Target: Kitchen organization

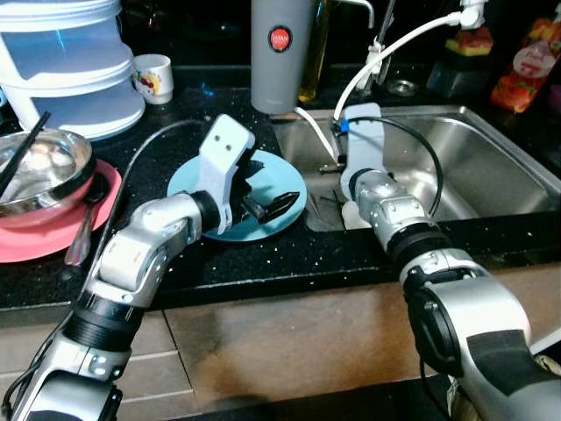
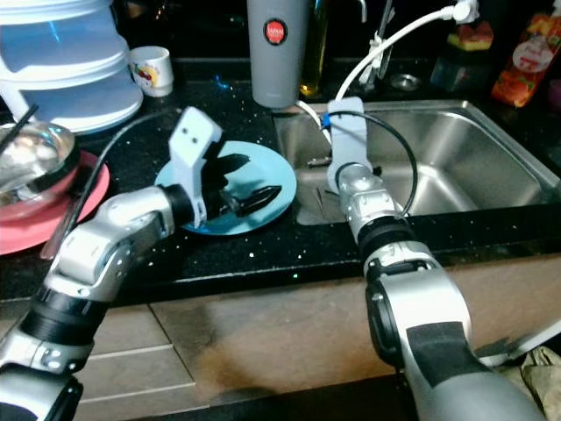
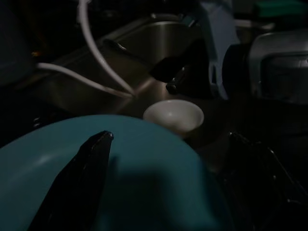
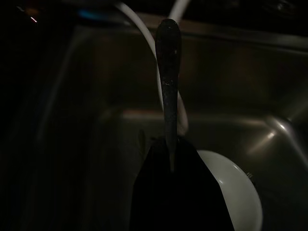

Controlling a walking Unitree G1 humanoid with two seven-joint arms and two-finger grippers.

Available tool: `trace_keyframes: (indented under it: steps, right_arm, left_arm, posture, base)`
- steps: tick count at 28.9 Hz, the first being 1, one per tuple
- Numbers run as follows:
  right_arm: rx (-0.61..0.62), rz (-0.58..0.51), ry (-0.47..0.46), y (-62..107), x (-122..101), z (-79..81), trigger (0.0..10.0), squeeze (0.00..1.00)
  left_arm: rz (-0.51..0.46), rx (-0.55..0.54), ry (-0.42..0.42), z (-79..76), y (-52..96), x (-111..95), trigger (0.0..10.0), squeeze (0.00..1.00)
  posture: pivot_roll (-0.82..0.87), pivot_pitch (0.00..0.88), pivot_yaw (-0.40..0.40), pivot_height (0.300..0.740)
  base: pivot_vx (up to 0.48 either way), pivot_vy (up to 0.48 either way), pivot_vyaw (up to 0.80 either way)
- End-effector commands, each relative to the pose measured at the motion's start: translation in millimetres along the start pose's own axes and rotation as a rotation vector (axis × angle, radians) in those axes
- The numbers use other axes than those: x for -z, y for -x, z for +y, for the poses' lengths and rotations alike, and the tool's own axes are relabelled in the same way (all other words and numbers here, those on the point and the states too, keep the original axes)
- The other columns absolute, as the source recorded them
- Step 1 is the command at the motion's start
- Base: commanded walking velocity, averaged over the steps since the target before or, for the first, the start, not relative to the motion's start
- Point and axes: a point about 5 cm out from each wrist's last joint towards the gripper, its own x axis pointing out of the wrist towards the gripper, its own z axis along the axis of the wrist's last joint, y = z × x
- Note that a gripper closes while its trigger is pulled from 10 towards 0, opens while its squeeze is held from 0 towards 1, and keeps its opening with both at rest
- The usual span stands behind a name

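Observation:
A teal plate [image 1: 276, 219] lies on the black counter beside the sink. My left gripper [image 1: 263, 189] hovers just over it, open, with one finger [image 3: 82, 178] above the plate's face and nothing between the fingers. My right gripper [image 4: 171, 159] is over the left end of the steel sink [image 1: 491, 167], shut on a slim dark metal utensil [image 4: 168, 72] that sticks out past the fingertips. The utensil's end [image 1: 330, 167] peeks out beside the wrist. A small white bowl [image 4: 238, 192] sits on the sink floor under that gripper.
At the far left a steel bowl [image 1: 44, 162] with chopsticks rests on a pink plate [image 1: 35, 237], a spoon [image 1: 83, 232] beside it. Stacked plastic containers [image 1: 70, 61], a small mug [image 1: 153, 79] and a grey tumbler [image 1: 280, 53] stand behind. A white hose [image 1: 386, 57] arcs over the sink.

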Motion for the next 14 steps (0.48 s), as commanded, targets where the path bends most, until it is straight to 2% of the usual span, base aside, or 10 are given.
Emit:
trace_keyframes:
  steps: [1, 4, 6, 9, 11, 14]
  right_arm:
    - [0.005, 0.062, 0.026, 0.2, 20, 0.3, 10.0, 0.0]
    - [0.003, 0.07, 0.027, 0.3, 22, 0.4, 10.0, 0.0]
    - [-0.047, 0.137, 0.049, 1.5, 35, 8.6, 10.0, 0.0]
    - [-0.073, 0.169, 0.06, 2.4, 42, 13.2, 10.0, 0.0]
    - [-0.076, 0.192, 0.058, 3.0, 47, 13.8, 10.0, 0.0]
    - [-0.065, 0.201, 0.03, 3.1, 48, 11.9, 10.0, 0.0]
  left_arm:
    - [0.003, 0.062, -0.055, 0.2, -11.1, -2, 10.0, 0.0]
    - [0.005, 0.067, -0.061, 0.3, -12.2, -2, 10.0, 0.0]
    - [0.019, 0.113, -0.071, 1.0, -15.7, 0, 10.0, 0.0]
    - [0.032, 0.155, -0.076, 0.3, -16.9, 2, 10.0, 0.0]
    - [0.079, 0.205, -0.083, 1.7, -19.0, 5, 10.0, 0.0]
    - [0.083, 0.219, -0.095, 4.1, -20.9, 4, 10.0, 0.0]
  posture:
    - [0.11, 0.107, -0.029, 0.74]
    - [0.11, 0.107, -0.029, 0.74]
    - [0.1, 0.104, -0.018, 0.74]
    - [0.1, 0.101, -0.019, 0.74]
    - [0.1, 0.1, -0.018, 0.74]
    - [0.11, 0.096, -0.018, 0.74]
  base:
    - [0.0, 0.0, 0.0]
    - [0.0, 0.0, 0.0]
    - [0.0, 0.0, 0.0]
    - [0.0, 0.0, 0.0]
    - [0.0, 0.0, 0.0]
    - [0.0, 0.0, 0.0]
